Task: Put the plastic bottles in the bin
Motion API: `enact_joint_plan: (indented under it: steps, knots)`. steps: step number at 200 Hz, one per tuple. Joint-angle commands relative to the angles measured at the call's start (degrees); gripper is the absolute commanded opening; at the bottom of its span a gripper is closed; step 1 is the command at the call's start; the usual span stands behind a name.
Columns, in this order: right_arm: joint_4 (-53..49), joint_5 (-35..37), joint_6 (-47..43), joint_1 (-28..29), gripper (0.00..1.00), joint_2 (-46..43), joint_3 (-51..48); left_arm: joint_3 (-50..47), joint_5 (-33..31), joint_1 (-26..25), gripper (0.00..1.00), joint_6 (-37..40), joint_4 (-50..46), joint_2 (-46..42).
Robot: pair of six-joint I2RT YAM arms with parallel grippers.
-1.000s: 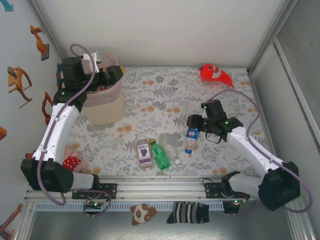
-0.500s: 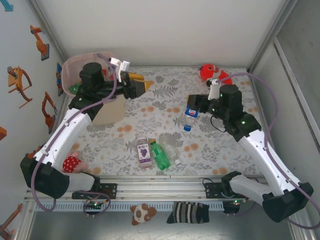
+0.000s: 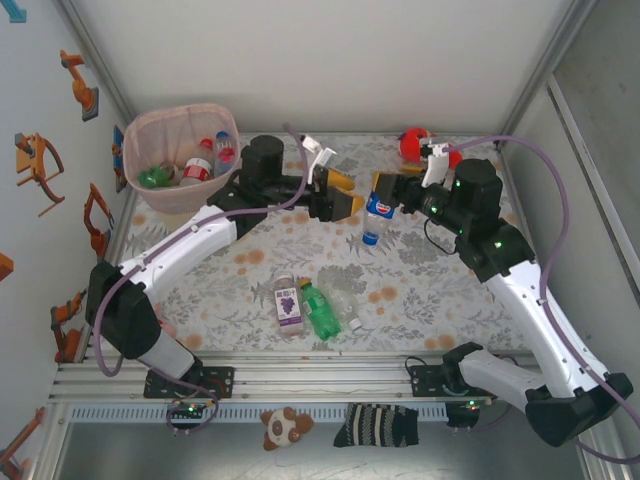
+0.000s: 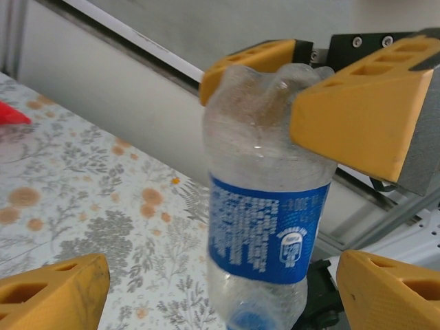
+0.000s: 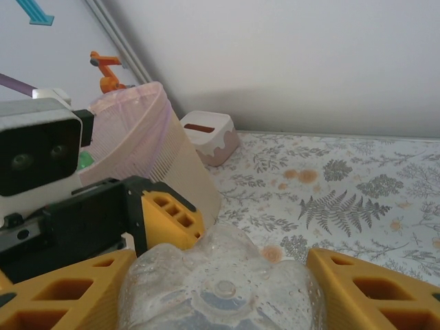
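A clear plastic bottle with a blue label (image 3: 377,210) (image 4: 265,230) hangs cap-down above the table's middle. My right gripper (image 3: 390,192) (image 5: 218,292) is shut on its base end. My left gripper (image 3: 345,193) (image 4: 223,295) stands open right beside it, one yellow finger on each side of the bottle's lower half, apart from it. On the table near the front lie a purple-labelled bottle (image 3: 289,302), a green bottle (image 3: 320,311) and a clear one (image 3: 346,311). The pink mesh bin (image 3: 170,196) (image 5: 141,148) stands at the back left with several bottles (image 3: 200,166) inside.
A red-orange fish plush (image 3: 412,143) lies at the back, partly behind my right arm. A small white box (image 5: 210,136) sits by the back wall beside the bin. Metal frame walls close in the table on both sides.
My left arm swung from over the bin to the table's middle and its gripper opened wide. My right arm lifted the blue-labelled bottle off the table.
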Motion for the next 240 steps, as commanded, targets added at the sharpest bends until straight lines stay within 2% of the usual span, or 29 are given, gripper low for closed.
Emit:
enact_joint_plan:
  steps: [1, 50, 102, 189, 207, 240]
  knots:
    - [2.37, -0.83, -0.42, 0.32, 0.51, -0.69, 1.83, 3.03, 1.83, -1.32, 0.86, 0.69, 2.99, 0.64]
    - [3.2, -1.07, 0.37, 0.37, 0.51, -0.8, 2.31, 4.32, 2.46, -3.59, 0.86, 1.14, 2.55, 3.61]
    - [3.69, -1.03, 1.03, 0.32, 0.51, -0.58, 3.47, 4.79, 3.28, -5.1, 0.79, 3.81, 0.62, 5.26]
    - [2.76, -0.4, 2.76, 0.31, 0.5, -0.23, 4.59, 4.05, 5.53, -6.45, 0.63, 8.4, -0.64, 4.09]
    - [2.51, -0.21, 2.84, 0.3, 0.5, -0.19, 4.46, 3.98, 5.56, -6.48, 0.57, 8.78, -0.67, 3.87]
    - [2.19, -0.21, 2.68, 0.32, 0.51, -0.31, 4.76, 4.04, 5.31, -6.45, 0.54, 9.84, -1.02, 3.4]
